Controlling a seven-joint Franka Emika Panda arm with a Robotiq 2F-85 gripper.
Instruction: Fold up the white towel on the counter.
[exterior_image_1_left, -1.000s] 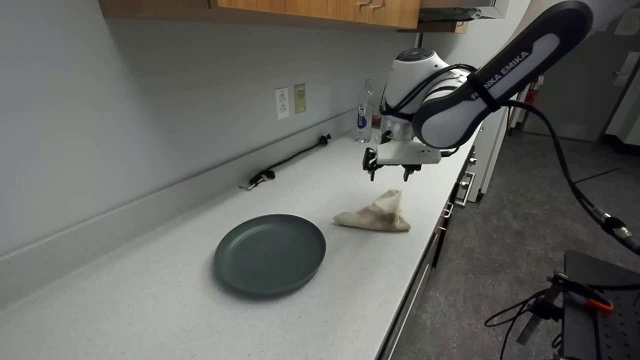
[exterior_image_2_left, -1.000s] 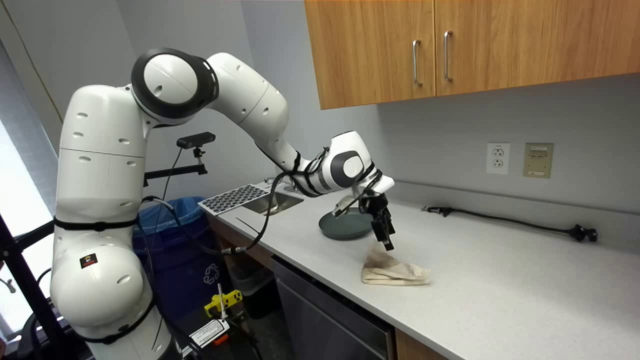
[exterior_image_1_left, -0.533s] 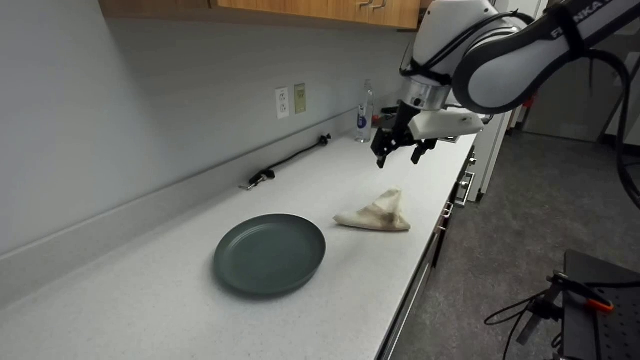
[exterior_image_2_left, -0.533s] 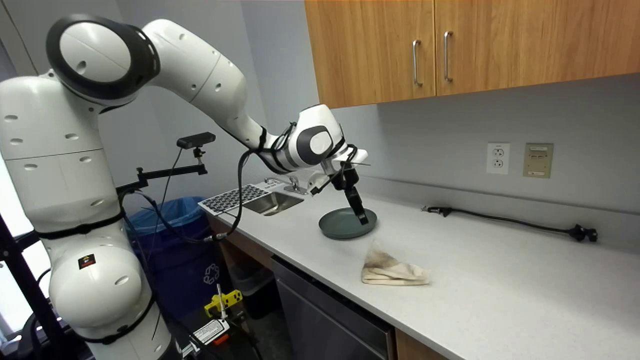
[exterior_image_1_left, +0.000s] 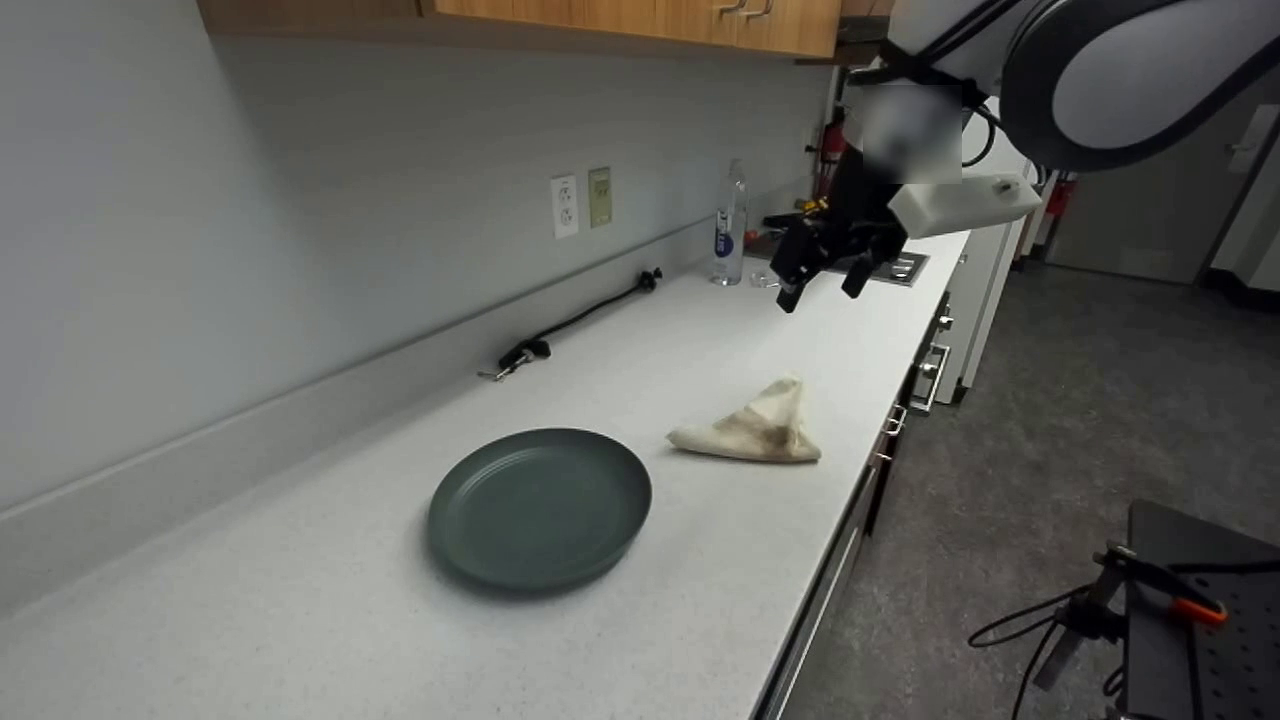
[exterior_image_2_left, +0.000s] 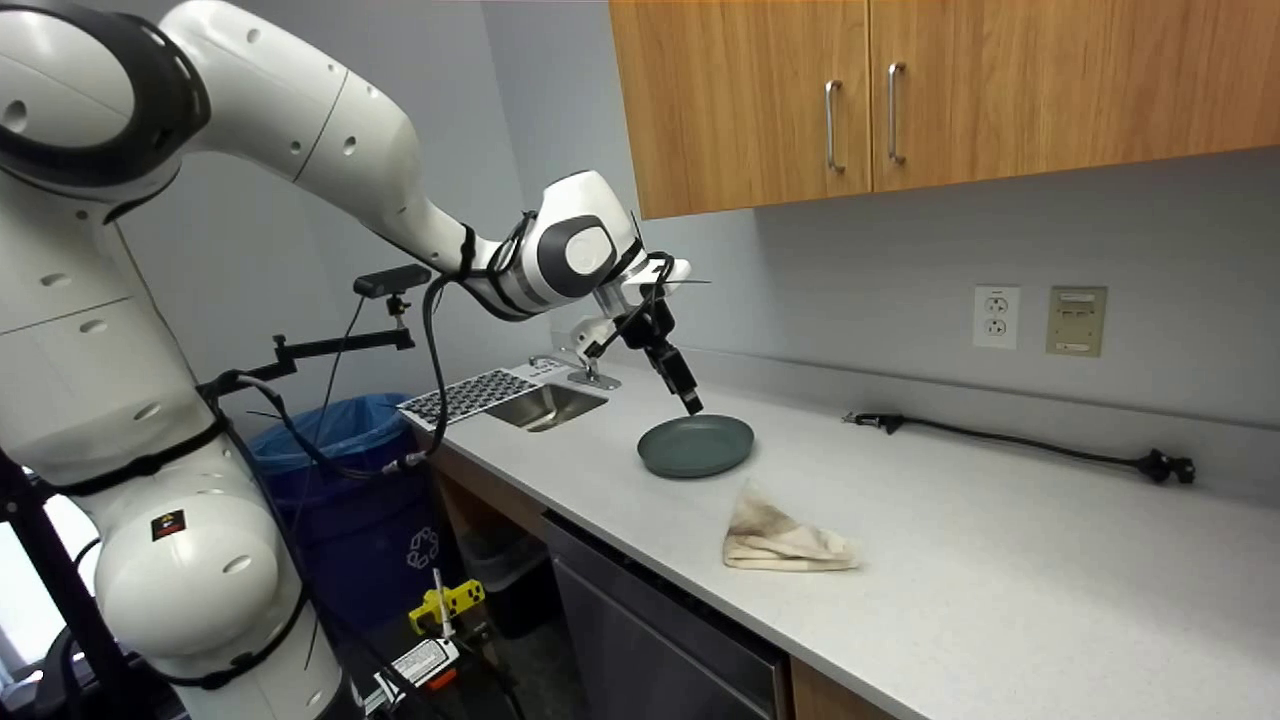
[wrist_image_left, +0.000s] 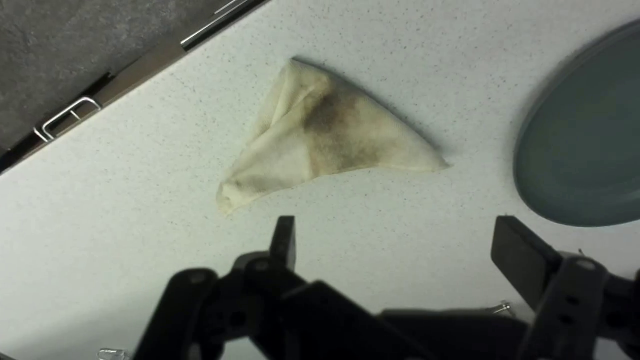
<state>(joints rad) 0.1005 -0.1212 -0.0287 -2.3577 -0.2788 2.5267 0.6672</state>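
The off-white towel (exterior_image_1_left: 755, 430) lies on the pale counter (exterior_image_1_left: 300, 620), folded into a rough triangle with brown-grey stains. It also shows in an exterior view (exterior_image_2_left: 780, 540), where one corner points up and layered folds show at its near edge. In the wrist view the towel (wrist_image_left: 340, 135) lies whole in the upper middle, beyond the fingertips. My gripper (wrist_image_left: 395, 222) is open and empty, its fingers wide apart. In both exterior views the gripper (exterior_image_1_left: 822, 293) (exterior_image_2_left: 692, 405) hangs tilted in the air above the counter, apart from the towel.
A dark green plate (exterior_image_1_left: 540, 510) lies beside the towel. A black cable with clamps (exterior_image_2_left: 1020, 443) runs along the wall. A clear bottle (exterior_image_1_left: 730, 230) stands farther along the counter. A sink (exterior_image_2_left: 545, 405) and wooden wall cabinets (exterior_image_2_left: 950, 90) are in view. The counter's front edge is near the towel.
My gripper has risen and drawn back away from the towel, tilting as it goes. It looks open throughout. The towel and plate have not moved.
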